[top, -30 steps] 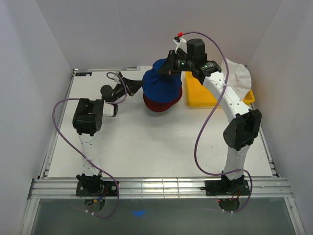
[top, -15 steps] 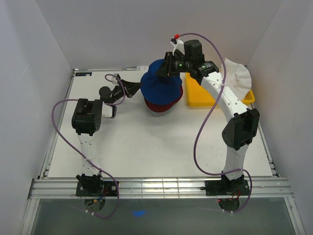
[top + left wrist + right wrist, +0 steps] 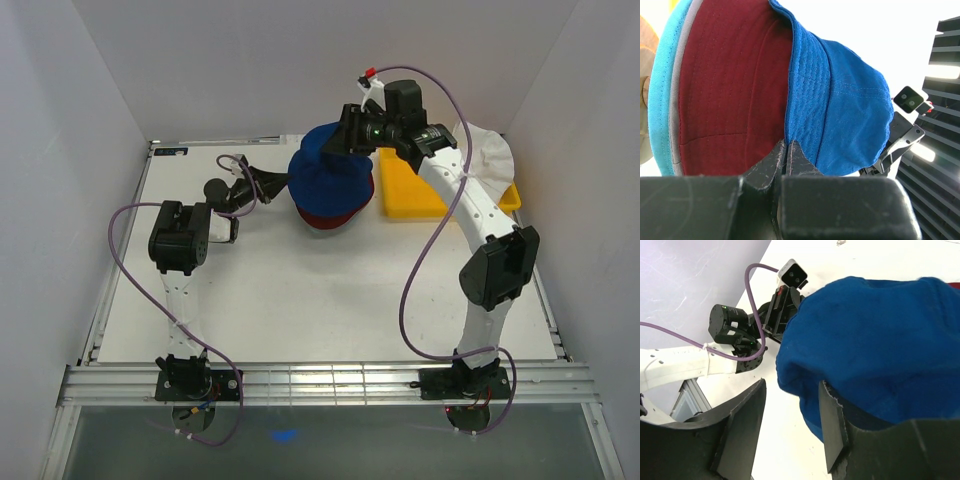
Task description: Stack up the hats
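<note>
At the far middle of the desk (image 3: 300, 300), a pile of hats, one over another. On top, a blue hat (image 3: 330, 168), draped over a dark red hat (image 3: 326, 217), with only the red brim peeking out below in the overhead view. In the left wrist view, under the red, the thin edge of a grey hat (image 3: 674, 100) and then a teal hat (image 3: 661, 90). Just beyond that, at the picture's left border, a bit of a wooden stand (image 3: 646, 60). Reaching in from the left of the pile, the left pincer (image 3: 788, 150), closed almost fully and pinching the edge of the blue brim right where blue meets red. Over the far right side of the pile, the right pincer (image 3: 791, 385), fingers (image 3: 742, 430) spread well apart and gripping nothing. Blue cloth bulging close by the inner face of the other finger, hard to tell whether touching; bare desk showing lower in the gap. Just beside the pile on the right, a yellow tray (image 3: 410, 195). At the tray's far right end, near the side wall, a white hat (image 3: 488, 150), well apart from the pile and from both pincers.
</note>
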Available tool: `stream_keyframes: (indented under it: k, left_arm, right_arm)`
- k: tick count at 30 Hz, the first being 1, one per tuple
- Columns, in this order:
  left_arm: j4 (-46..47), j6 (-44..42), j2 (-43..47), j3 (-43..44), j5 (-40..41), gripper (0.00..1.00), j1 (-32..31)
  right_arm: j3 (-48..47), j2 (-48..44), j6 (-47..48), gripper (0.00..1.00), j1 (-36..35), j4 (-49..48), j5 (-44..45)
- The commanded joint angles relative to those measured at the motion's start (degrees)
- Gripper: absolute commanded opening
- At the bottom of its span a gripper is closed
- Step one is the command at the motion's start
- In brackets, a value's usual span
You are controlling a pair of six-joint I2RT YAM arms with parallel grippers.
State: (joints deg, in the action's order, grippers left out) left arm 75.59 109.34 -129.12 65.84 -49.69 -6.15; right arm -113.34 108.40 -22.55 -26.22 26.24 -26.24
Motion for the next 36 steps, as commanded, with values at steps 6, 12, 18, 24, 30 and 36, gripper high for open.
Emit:
stream_keyframes:
  k: [6,12,18,24,30,36]
  left_arm:
    - [13.2,-1.4,0.4,1.5,-2.3,0.0,0.3]
    - [12.7,-1.6,0.4,1.5,-2.3,0.0,0.3]
    - [11.6,-2.1,0.4,2.3,-2.4,0.0,0.4]
    - [11.1,-2.4,0.3,2.5,-2.5,0.0,0.3]
    - [10.7,-2.5,0.3,2.8,-2.7,0.0,0.4]
    - [9.7,-2.8,0.6,3.4,-3.0,0.0,0.4]
  right_arm:
    - [5.0,-8.7,-2.6,0.54,6.0,-1.9,-0.7]
    - [14.8,-9.3,-9.3,0.53,16.0,-9.3,-9.3]
    - [25.3,-6.1,-16.4,0.52,20.9,-19.8,-16.9]
    - [32.7,-0.8,-28.0,0.52,21.6,-39.9,-22.4]
    - [37.1,3.1,-38.5,0.63,21.7,-55.8,-21.8]
    - [40.0,6.2,-47.0,0.64,21.7,-67.5,-19.8]
